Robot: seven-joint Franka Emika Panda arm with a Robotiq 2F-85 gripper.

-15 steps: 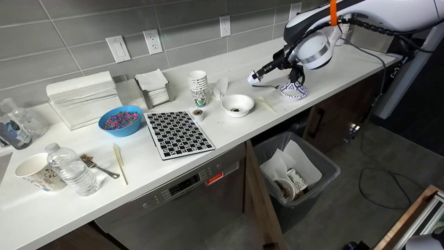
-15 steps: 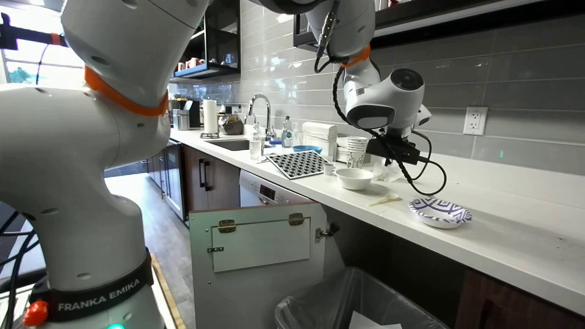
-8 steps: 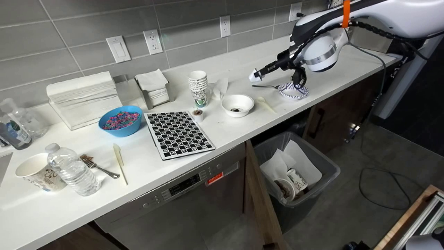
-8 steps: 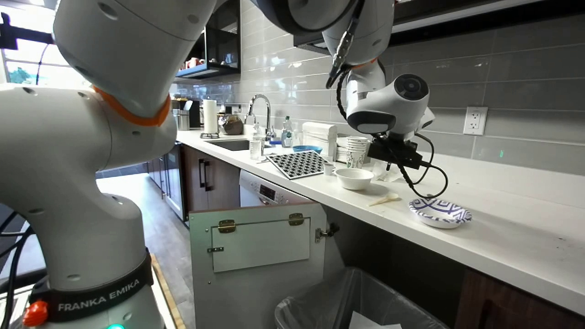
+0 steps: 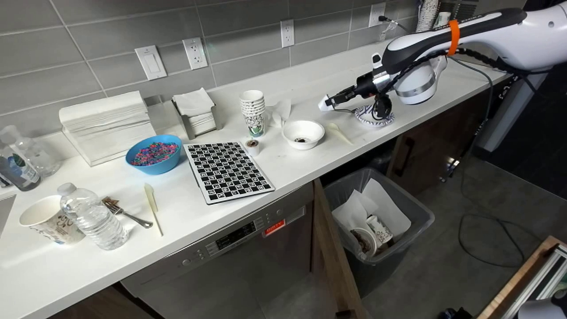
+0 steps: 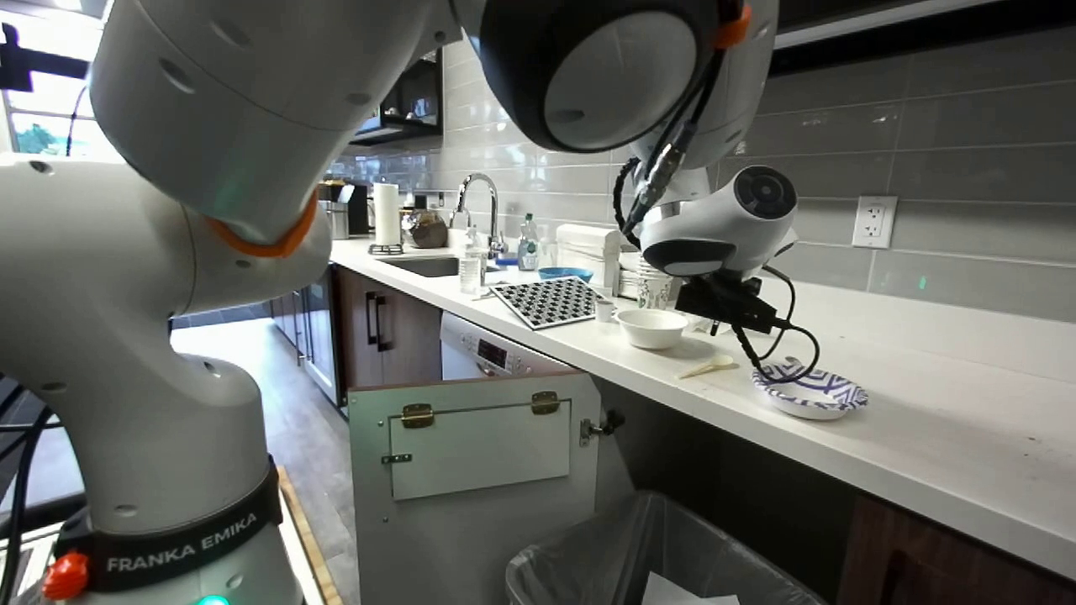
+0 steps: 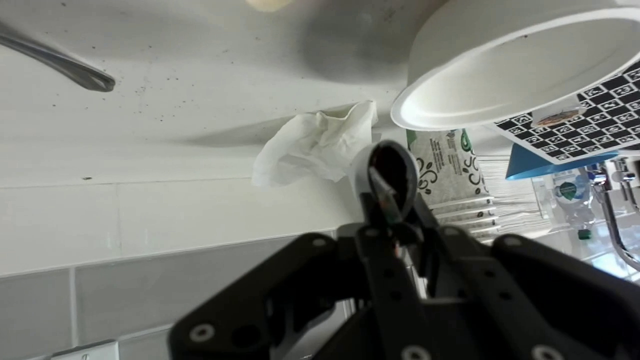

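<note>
Kitchen surface (image 5: 283, 166) w/ a white robot arm (image 5: 500, 40) reaching over it. The hand (image 7: 395, 212) is closed on a small white cup (image 5: 324, 104), pinched b/w its fingertips. The cup is tilted, w/ a dark, brownish inside seen in the wrist view. It's over the surface, near the handle end of a metal utensil (image 7: 85, 75) that runs toward a blue-and-white bowl (image 6: 832, 393); can't tell if fork or spoon. That bowl sits low, under the wrist.

Nearby: a plain white bowl (image 5: 306, 145) w/ dark bits (image 5: 301, 140) at the bottom, & a pale spoon (image 5: 339, 132) lying b/w the two bowls. Crumpled white tissue (image 7: 320, 142) is just beside a stack of paper cups (image 5: 253, 110).

A 2nd sm. cup (image 5: 253, 151), brown on top, stands next to a black-and-white checkered board (image 5: 230, 170). Farther along: a blue bowl (image 5: 163, 168) of multicolored bits (image 5: 155, 153) & a clear water bottle (image 5: 95, 217).

Below: an open cabinet door (image 6: 458, 521) & a lined bin (image 5: 427, 218) w/ white paper (image 5: 392, 212) inside.
</note>
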